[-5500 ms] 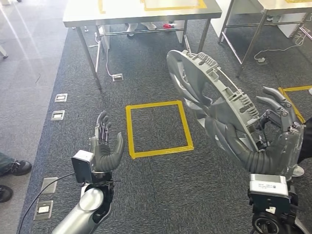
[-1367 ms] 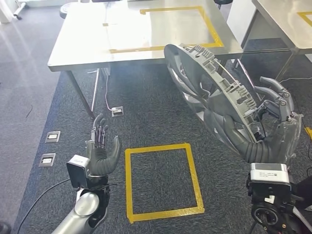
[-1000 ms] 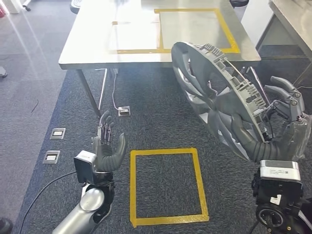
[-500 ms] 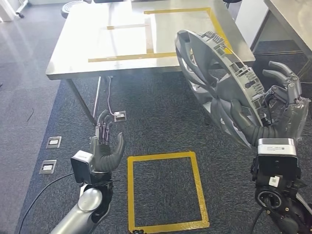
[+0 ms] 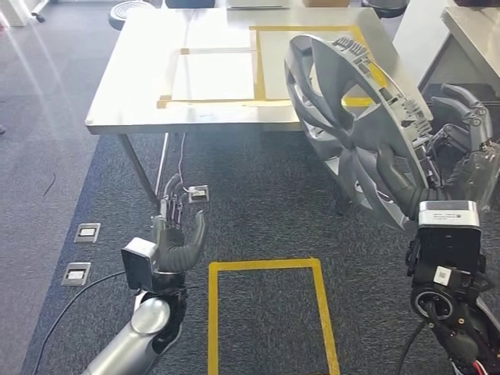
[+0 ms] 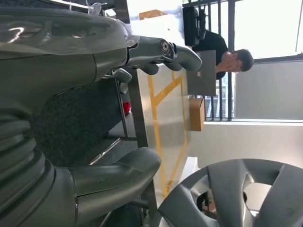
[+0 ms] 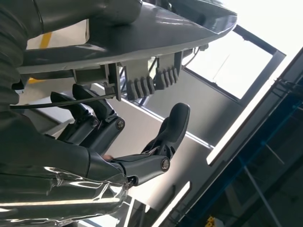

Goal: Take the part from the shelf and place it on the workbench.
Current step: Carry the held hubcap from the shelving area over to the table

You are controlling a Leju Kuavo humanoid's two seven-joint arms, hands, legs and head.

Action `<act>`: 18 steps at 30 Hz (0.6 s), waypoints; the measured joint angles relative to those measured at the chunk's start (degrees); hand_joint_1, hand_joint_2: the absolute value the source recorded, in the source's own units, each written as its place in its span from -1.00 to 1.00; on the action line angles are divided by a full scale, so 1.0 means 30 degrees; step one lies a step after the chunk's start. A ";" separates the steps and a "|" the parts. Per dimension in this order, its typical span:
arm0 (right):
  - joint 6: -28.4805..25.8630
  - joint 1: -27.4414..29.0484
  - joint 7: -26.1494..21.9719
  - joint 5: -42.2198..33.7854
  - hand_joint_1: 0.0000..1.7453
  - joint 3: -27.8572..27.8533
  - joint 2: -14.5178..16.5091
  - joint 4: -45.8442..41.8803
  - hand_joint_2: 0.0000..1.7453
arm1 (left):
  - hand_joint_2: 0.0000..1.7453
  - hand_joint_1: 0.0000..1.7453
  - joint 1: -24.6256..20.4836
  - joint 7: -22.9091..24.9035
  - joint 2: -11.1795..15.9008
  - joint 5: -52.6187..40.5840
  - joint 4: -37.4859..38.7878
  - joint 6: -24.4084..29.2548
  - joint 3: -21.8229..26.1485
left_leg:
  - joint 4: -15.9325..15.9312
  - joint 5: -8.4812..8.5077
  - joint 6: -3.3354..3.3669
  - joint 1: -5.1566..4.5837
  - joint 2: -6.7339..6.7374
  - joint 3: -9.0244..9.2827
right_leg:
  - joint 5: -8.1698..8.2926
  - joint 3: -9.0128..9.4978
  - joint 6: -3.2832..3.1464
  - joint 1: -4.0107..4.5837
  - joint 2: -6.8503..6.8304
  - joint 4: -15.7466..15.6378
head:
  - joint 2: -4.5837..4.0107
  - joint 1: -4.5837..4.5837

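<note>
R hand (image 5: 439, 168) grips hubcap (image 5: 354, 117) on edge, tilted, face toward L hand; L hand (image 5: 176, 238) apart, empty.

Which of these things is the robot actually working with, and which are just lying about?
Working with: the grey wheel cover gripped in the right hand; the steel workbench ahead.

Lying about: floor sockets; yellow tape square on the carpet; cardboard box.
</note>
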 joint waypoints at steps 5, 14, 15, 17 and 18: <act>0.0017 -0.0951 -0.0239 -0.0649 1.00 0.0009 -0.0002 0.0862 1.00 | 1.00 -1.00 -0.0056 -0.0084 -0.0047 0.0051 0.0153 0.0004 -0.0025 | 0.0026 -0.0740 -0.0251 -0.0074 -0.0052 0.0767 | 0.3789 0.1193 -0.0430 0.0143 0.0019 -0.5439 | 0.0000 0.0330; 0.0160 -0.2232 -0.0312 -0.0765 1.00 0.0082 -0.0009 0.2017 1.00 | 1.00 -1.00 -0.0220 -0.0195 -0.0042 0.0082 0.0373 -0.0022 -0.0067 | 0.5575 -0.2553 -0.1049 0.0012 0.0008 -0.2834 | 0.3367 0.2216 -0.0973 0.0052 0.0058 -0.5987 | 0.0000 -0.0364; 0.0162 -0.2260 -0.0306 -0.0771 1.00 0.0095 -0.0009 0.2126 1.00 | 1.00 -1.00 -0.0197 -0.0195 -0.0033 0.0084 0.0415 -0.0020 -0.0069 | 0.5723 -0.2548 -0.1036 0.0017 0.0011 -0.3208 | 0.3218 0.2368 -0.0969 0.0056 0.0062 -0.5972 | 0.0000 -0.0444; 0.0162 -0.2285 -0.0297 -0.0780 1.00 0.0118 -0.0009 0.2297 1.00 | 1.00 -1.00 -0.0193 -0.0195 -0.0022 0.0084 0.0464 -0.0015 -0.0067 | 0.3924 -0.1231 -0.0900 0.0009 0.0013 -0.2845 | 0.2882 0.2784 -0.0934 0.0076 0.0073 -0.5946 | 0.0000 -0.0630; 0.0162 -0.2341 -0.0292 -0.0780 1.00 0.0126 -0.0009 0.2370 1.00 | 1.00 -1.00 -0.0205 -0.0198 -0.0022 0.0084 0.0475 -0.0014 -0.0067 | 0.2426 -0.0194 -0.0781 -0.0015 0.0021 -0.2348 | 0.2708 0.2989 -0.0899 0.0089 0.0077 -0.5940 | 0.0000 -0.0710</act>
